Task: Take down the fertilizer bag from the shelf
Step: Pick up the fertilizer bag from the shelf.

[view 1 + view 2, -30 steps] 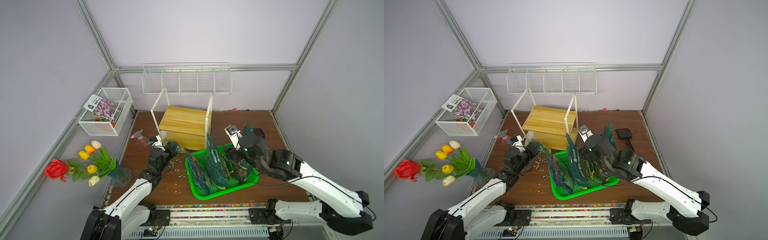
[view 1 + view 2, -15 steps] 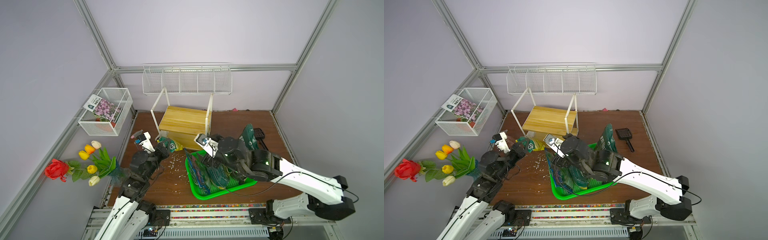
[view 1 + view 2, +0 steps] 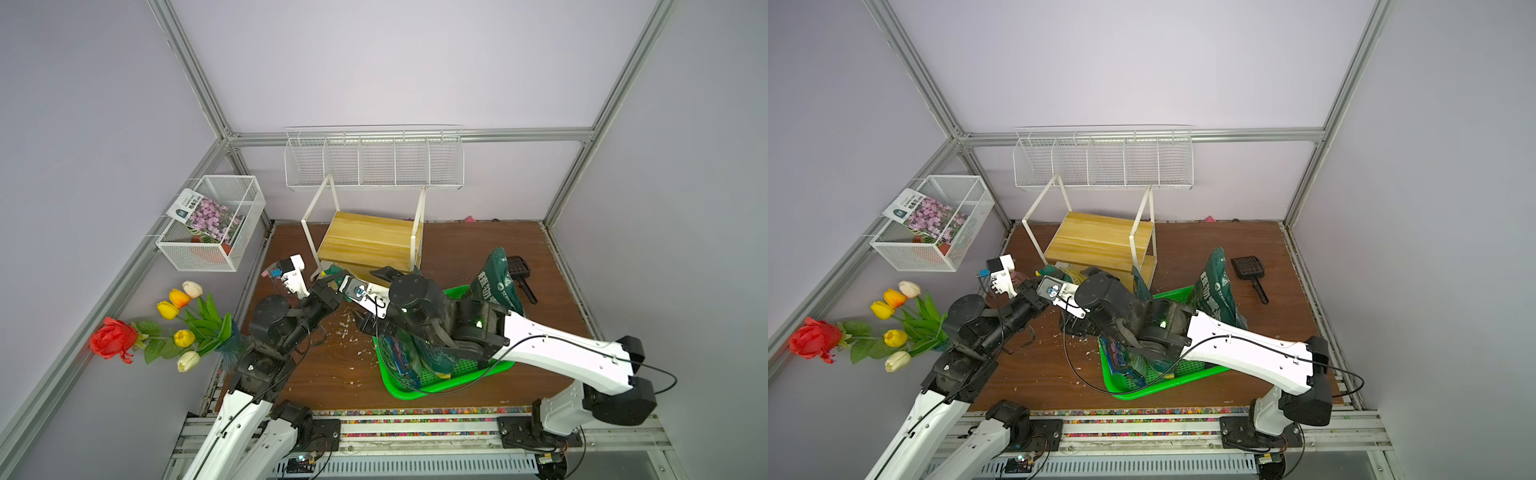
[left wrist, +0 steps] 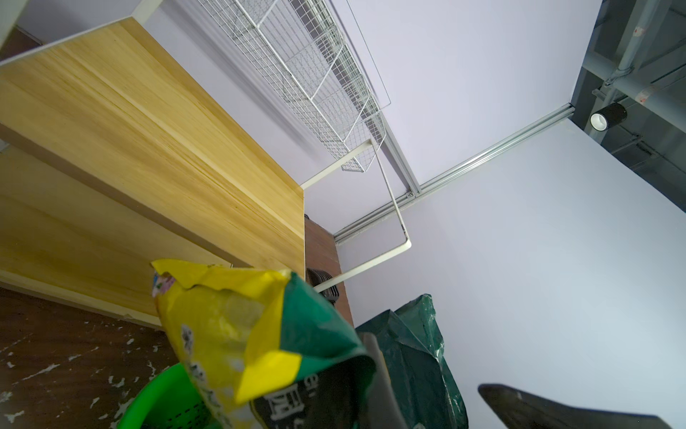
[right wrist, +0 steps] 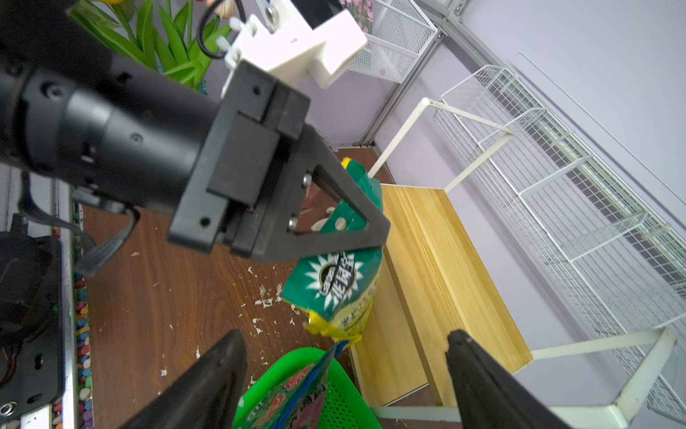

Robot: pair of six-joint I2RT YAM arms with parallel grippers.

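Mid-air hold: left gripper [image 5: 371, 230] pinching the yellow-green fertilizer bag [image 5: 339, 286], which is clear of the shelf [image 5: 445, 260].
Left fingers are pressed together on the bag's upper part. The bag hangs below them, off both wooden boards, over a brown tabletop [image 5: 167, 297] littered with white crumbs. The shelf stands just beyond the left gripper. The right gripper [image 5: 345, 334] is spread wide and points at the bag from the opposite side; its fingers [image 5: 222, 371] are apart from the bag, not touching. A green perforated tray [image 5: 297, 360] with upright packets sits just under the right gripper, its rim near the bag's bottom edge. In both top views the grippers meet just in front of the shelf. A dark green sack [image 3: 494, 282] stands behind the right arm.
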